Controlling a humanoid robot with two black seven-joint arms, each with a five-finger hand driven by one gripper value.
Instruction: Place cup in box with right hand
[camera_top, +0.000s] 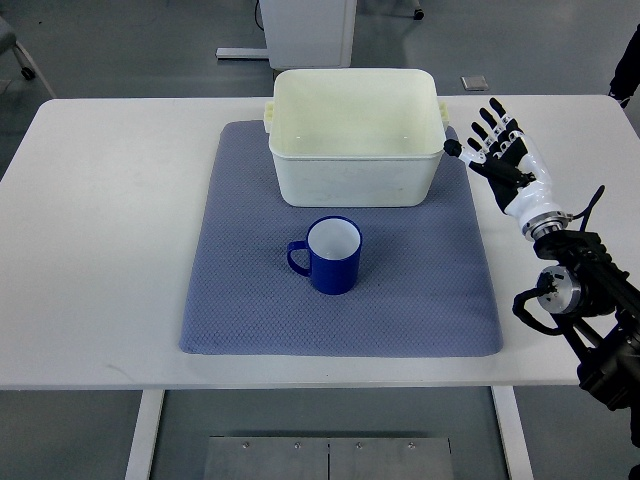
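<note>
Right now my right hand is raised over the right part of the tabletop, its arm coming in from the lower right edge of the view. The fingers are spread and point toward the far side, and they hold nothing. The thumb tip reaches left toward the box and sits just beside its right rim, near the small handle there; I cannot tell whether it touches.

Leftward from my hand stands that box, a cream plastic tub, open at the top, with nothing visible inside. It rests on the far half of a grey-blue mat that covers the middle of the white tabletop.

The cup is a blue mug with a white inside. It stands upright on the mat, just nearer than the box's front wall and a little left of the box's middle. Its handle points left, away from my hand. The cup is well apart from my hand: it lies to the left and nearer, with the right front corner of the box roughly between the two.

Beyond the far edge of the tabletop, grey floor shows, along with the base of a white cabinet.
</note>
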